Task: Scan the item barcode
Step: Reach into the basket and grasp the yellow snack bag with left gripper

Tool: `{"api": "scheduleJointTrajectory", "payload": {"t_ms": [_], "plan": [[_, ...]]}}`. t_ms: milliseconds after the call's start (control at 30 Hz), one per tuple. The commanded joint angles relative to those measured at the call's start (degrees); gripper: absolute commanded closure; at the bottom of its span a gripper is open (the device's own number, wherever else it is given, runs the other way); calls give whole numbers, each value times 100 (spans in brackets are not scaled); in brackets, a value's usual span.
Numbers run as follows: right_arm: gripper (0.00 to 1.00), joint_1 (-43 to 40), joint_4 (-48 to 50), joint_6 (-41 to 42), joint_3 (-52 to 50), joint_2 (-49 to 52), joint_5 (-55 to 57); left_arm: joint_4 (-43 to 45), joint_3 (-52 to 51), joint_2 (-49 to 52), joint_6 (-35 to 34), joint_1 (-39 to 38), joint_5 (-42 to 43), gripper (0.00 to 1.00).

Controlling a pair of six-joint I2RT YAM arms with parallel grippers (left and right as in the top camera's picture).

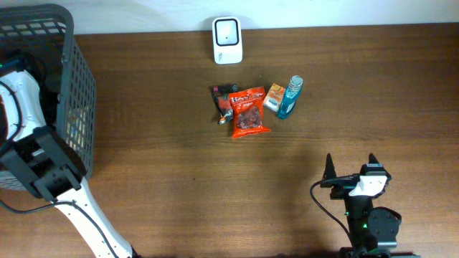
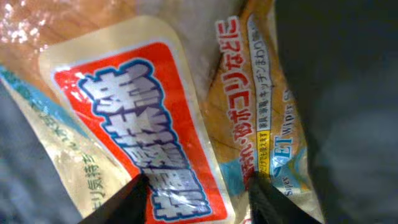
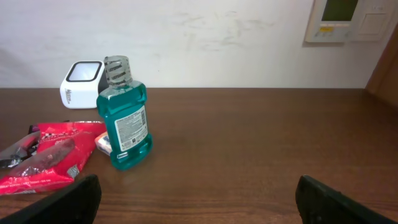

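Note:
My left gripper (image 2: 196, 199) is down inside the grey basket (image 1: 75, 100). Its jaws stand part closed, straddling a cream packet with a red label (image 2: 143, 130), and both dark fingertips rest on the wrapper. The orange part on the right is the same wipes packet (image 2: 267, 106). From overhead the basket and the left arm (image 1: 32, 154) hide this gripper. The white barcode scanner (image 1: 228, 39) stands at the table's far edge and shows as a white scanner (image 3: 81, 84) in the right wrist view. My right gripper (image 1: 350, 166) hovers open and empty near the front right.
A cluster lies at mid-table: a red snack bag (image 1: 249, 112), a dark packet (image 1: 224, 100), an orange box (image 1: 274, 97) and a teal mouthwash bottle (image 1: 290, 97), upright as the bottle (image 3: 123, 112) in the right wrist view. A wall runs behind the table.

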Motion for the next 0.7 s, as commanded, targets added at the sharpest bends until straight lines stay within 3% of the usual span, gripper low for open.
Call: {"api": "scheduleJointTrajectory", "payload": {"t_ms": [0,33,167,267,333,467,667], "plan": [[2,-33,-13,7,-52,-39,48,-264,-42,446,-9,4,-109,56],[2,-33,-13,7,-52,-39,48,-358,-39,446,0,4,-107,58],[2,-33,-13,7,-52,-39,48,-675,505,387,872,11,-109,42],[2,-33,-13,7,-52,-39,48,-1084,1480,151,935,9,-107,37],[2,-33,-13,7,-52,-39,48,-1298,1880,7,935,11,-107,28],[2,-33,-13,7,-52,-39,48,-1499,1670,11,933,136,-107,12],[2,-33,-13,7,-52,-39,48,-717,341,15,933,251,168,1]]}}
